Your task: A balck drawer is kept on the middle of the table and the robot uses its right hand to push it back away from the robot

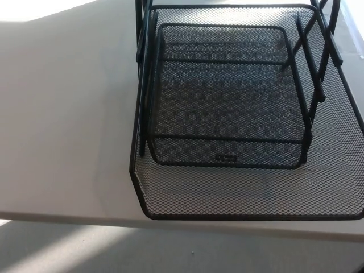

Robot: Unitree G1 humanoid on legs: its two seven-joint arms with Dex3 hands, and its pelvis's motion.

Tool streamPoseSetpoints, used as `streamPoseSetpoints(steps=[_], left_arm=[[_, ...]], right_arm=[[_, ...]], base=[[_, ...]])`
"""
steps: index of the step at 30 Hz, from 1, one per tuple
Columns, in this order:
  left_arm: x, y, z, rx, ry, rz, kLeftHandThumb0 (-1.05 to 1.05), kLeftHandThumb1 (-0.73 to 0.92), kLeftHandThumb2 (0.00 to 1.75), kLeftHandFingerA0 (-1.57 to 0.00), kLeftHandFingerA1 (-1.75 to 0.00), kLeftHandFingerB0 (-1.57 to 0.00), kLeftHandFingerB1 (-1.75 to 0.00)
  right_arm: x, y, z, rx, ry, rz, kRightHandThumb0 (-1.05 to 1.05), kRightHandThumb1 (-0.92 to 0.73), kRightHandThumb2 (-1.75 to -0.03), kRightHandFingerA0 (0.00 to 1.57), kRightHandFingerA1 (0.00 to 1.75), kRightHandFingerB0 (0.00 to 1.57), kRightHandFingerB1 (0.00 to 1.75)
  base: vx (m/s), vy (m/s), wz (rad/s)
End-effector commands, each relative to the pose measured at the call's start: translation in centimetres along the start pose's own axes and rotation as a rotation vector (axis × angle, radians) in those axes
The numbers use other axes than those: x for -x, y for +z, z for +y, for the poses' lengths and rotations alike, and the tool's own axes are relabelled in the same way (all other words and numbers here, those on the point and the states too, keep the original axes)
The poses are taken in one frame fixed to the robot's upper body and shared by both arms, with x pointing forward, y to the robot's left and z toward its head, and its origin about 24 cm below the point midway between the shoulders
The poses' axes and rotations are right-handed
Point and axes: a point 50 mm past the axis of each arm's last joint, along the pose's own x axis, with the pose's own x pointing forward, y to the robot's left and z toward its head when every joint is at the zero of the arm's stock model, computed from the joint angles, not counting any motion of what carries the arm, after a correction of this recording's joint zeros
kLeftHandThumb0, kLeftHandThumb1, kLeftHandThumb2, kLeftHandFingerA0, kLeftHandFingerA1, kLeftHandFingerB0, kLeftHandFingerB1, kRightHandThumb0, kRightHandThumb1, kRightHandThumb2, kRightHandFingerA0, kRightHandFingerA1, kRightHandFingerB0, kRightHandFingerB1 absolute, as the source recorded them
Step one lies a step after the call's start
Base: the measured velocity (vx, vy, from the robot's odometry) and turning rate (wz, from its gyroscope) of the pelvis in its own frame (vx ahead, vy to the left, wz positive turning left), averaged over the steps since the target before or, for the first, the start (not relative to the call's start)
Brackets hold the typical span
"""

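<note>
On the right half of the white desk [57, 114] sits the black mesh drawer [227, 187] — a stacked wire tray set, its lower tray reaching close to the desk's near edge and running past the picture's right border. Above it a smaller upper tray [222, 85] is carried on thin black uprights [310, 68]. Neither robot hand shows in the head view — so the state of the fingers cannot be told. Sunlight falls across the floor [68, 250] below.
</note>
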Motion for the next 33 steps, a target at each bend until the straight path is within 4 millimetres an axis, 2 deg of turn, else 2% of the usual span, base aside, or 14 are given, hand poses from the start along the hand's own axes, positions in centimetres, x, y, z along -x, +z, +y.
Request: streamPoseSetpoints(steps=[1, 2, 5, 6, 8, 13, 14, 17, 22, 28, 29, 30, 31, 33], left_arm=[[0.3, -0.3, 0.5, -0.038, -0.039, 0.000, -0.57, 0.72, 0.62, -0.36, -0.34, -0.28, -0.30], [0.3, -0.3, 0.5, -0.043, -0.041, -0.001, -0.57, 0.73, 0.62, -0.36, -0.33, -0.28, -0.30], [0.3, -0.4, 0.4, -0.028, -0.045, -0.008, -0.58, 0.74, 0.61, -0.34, -0.33, -0.26, -0.29], [0.3, -0.4, 0.4, -0.022, -0.046, -0.011, -0.65, 0.62, 0.87, -0.26, -0.45, -0.20, -0.41], [0.3, -0.4, 0.5, -0.018, -0.046, -0.014, -0.64, 0.74, 0.63, -0.30, -0.32, -0.24, -0.29], [0.4, -0.4, 0.2, -0.007, -0.073, -0.030, -0.67, 0.77, 0.64, -0.24, -0.31, -0.21, -0.28], [0.4, -0.4, 0.2, -0.006, -0.089, -0.033, -0.67, 0.80, 0.65, -0.23, -0.30, -0.21, -0.28], [0.6, -0.5, 0.2, -0.019, -0.128, -0.042, -0.69, 0.79, 0.65, -0.22, -0.30, -0.20, -0.28], [1.3, -1.2, 0.6, -0.072, -0.162, -0.052, -0.71, 0.80, 0.65, -0.21, -0.30, -0.18, -0.27], [1.7, -1.5, 0.4, -0.101, -0.166, -0.077, -0.71, 0.82, 0.65, -0.21, -0.29, -0.16, -0.26], [1.7, -1.4, 0.4, -0.099, -0.170, -0.080, -0.35, 0.50, 1.06, -0.01, -0.48, 0.00, -0.47], [1.7, -1.4, 0.5, -0.098, -0.171, -0.080, -0.35, 0.50, 1.06, -0.01, -0.48, 0.00, -0.47], [1.7, -1.3, 0.5, -0.092, -0.171, -0.081, -0.70, 0.82, 0.65, -0.20, -0.30, -0.15, -0.26], [1.7, -1.3, 0.6, -0.083, -0.171, -0.082, -0.70, 0.82, 0.65, -0.20, -0.30, -0.15, -0.26]], right_arm=[[0.3, -0.3, -0.7, 0.022, 0.031, 0.000, -0.60, -0.79, -0.67, 0.11, 0.28, 0.13, 0.25], [0.3, -0.4, -0.7, 0.021, 0.032, 0.001, -0.63, -0.62, -0.87, 0.06, 0.37, 0.06, 0.31], [0.2, -0.3, -0.7, 0.039, 0.019, 0.006, -0.64, -0.62, -0.87, 0.05, 0.35, 0.06, 0.31], [0.2, -0.3, -0.8, 0.051, 0.010, 0.008, -0.59, -0.78, -0.63, 0.10, 0.28, 0.11, 0.27], [0.3, -0.1, -0.9, 0.064, -0.005, 0.005, -0.61, -0.78, -0.65, 0.10, 0.30, 0.14, 0.27], [0.7, -0.2, -1.2, 0.061, -0.025, 0.008, -0.59, -0.77, -0.67, 0.09, 0.25, 0.13, 0.25], [1.0, -0.4, -1.5, 0.060, -0.018, 0.008, -0.64, -0.62, -0.89, 0.04, 0.31, 0.07, 0.30], [2.0, -1.2, -2.3, 0.070, 0.006, 0.013, -0.59, -0.77, -0.66, 0.07, 0.21, 0.11, 0.23], [4.6, -3.9, -4.1, 0.145, 0.051, 0.047, -0.62, -0.81, -0.65, 0.12, 0.26, 0.12, 0.21], [9.6, -6.0, -5.3, 0.202, 0.068, 0.027, -0.70, -0.66, -0.92, 0.05, 0.38, 0.08, 0.34], [10.6, -5.9, -5.5, 0.228, 0.066, 0.011, -0.70, -0.61, -0.94, 0.03, 0.41, 0.09, 0.41], [11.0, -5.8, -5.6, 0.243, 0.063, 0.000, -0.70, -0.61, -0.94, 0.03, 0.41, 0.09, 0.41], [11.7, -5.5, -5.8, 0.255, 0.062, -0.032, -0.61, -0.82, -0.65, 0.19, 0.32, 0.17, 0.29], [12.7, -5.1, -5.9, 0.271, 0.063, -0.074, -0.61, -0.82, -0.65, 0.19, 0.32, 0.17, 0.29]], base=[[0.00, 0.000, 0.00], [0.00, 0.000, 0.00], [0.00, 0.000, 0.00], [0.00, 0.000, 0.00], [0.00, 0.000, 0.00], [0.00, 0.000, 0.00], [0.00, 0.000, 0.00], [0.00, 0.000, 0.00], [0.00, 0.000, 0.00], [0.00, 0.000, 0.00], [0.00, 0.000, 0.00], [0.00, 0.000, 0.00], [0.00, 0.000, 0.00], [0.00, 0.000, 0.00]])
